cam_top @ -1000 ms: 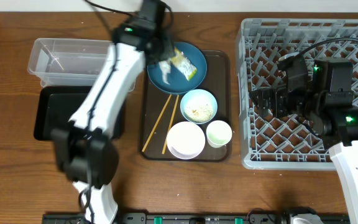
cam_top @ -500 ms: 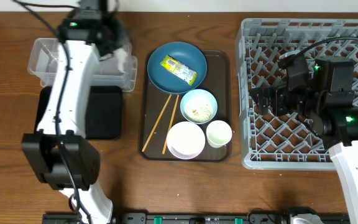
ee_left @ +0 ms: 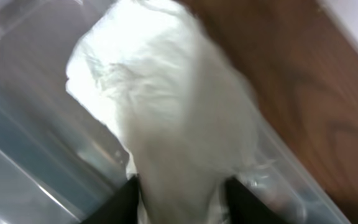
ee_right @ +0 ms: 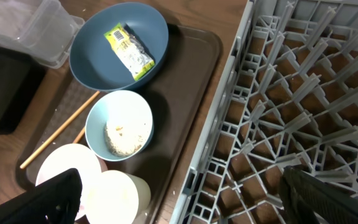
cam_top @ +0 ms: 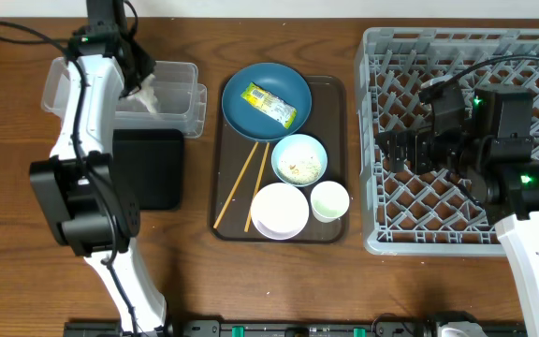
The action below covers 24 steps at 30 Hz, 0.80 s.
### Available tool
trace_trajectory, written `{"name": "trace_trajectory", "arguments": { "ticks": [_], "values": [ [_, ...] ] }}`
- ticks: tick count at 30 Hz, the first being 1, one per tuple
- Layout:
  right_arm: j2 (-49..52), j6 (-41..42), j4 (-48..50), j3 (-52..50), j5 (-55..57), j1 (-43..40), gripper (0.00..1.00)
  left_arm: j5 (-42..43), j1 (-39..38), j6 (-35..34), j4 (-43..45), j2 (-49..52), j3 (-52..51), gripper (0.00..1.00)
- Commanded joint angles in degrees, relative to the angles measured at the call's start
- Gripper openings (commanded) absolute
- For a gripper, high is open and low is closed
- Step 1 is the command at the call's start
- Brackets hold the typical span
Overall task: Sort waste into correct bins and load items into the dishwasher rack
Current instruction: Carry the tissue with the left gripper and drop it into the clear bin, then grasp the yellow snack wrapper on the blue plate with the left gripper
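My left gripper (cam_top: 137, 89) hangs over the clear plastic tub (cam_top: 73, 80), and the crumpled white napkin (ee_left: 160, 106) lies between its parted fingers (ee_left: 126, 199), reaching down into the tub. The black tray (cam_top: 148, 168) lies just in front of the tub. The yellow-green wrapper (cam_top: 269, 104) rests on the dark blue plate (cam_top: 251, 122). Below it sit the light blue bowl (cam_top: 298, 159) with rice scraps, the white bowl (cam_top: 280, 210), the pale green cup (cam_top: 329, 199) and the chopsticks (cam_top: 243, 183). My right gripper (ee_right: 185, 199) stands wide open over the left edge of the grey rack (cam_top: 466, 56), holding nothing.
The dishes all sit on a dark brown serving tray (cam_top: 330, 94) between the bins and the rack. Bare wooden table (cam_top: 279, 290) runs along the front edge. The right arm's body (cam_top: 513, 159) covers the middle of the rack.
My left arm swung left from the blue plate to the clear tub, carrying the napkin. Its fingers have spread apart around the napkin. The right arm has not moved.
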Motion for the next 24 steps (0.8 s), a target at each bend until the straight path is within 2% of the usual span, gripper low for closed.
{"name": "trace_trajectory", "arguments": {
  "ticks": [1, 3, 7, 10, 14, 20, 24],
  "values": [
    [0.13, 0.96, 0.11, 1.38, -0.68, 0.79, 0.99, 1.03, 0.09, -0.11, 0.44, -1.55, 0.15, 0.66],
    [0.13, 0.96, 0.13, 1.38, -0.68, 0.79, 0.99, 3.69, 0.09, 2.75, 1.51, -2.89, 0.2, 0.7],
    [0.13, 0.98, 0.11, 1.38, -0.68, 0.81, 0.99, 8.44, -0.48, 7.32, 2.69, -6.23, 0.22, 0.71],
    [0.13, 0.96, 0.13, 1.38, -0.68, 0.79, 0.99, 16.68, -2.78, 16.81, 3.63, -8.24, 0.22, 0.71],
    [0.13, 0.98, 0.28, 1.38, -0.68, 0.81, 0.99, 17.51, -8.79, 24.3, 2.69, -8.0, 0.0, 0.71],
    [0.13, 0.98, -0.33, 1.38, -0.68, 0.81, 0.99, 11.87, -17.86, 27.45, 2.51, -3.76, 0.0, 0.72],
    [0.13, 0.96, -1.05, 1.36, -0.68, 0.81, 0.99, 9.88, -21.68, 23.56, 2.91, -0.22, 0.0, 0.72]
  ]
}}
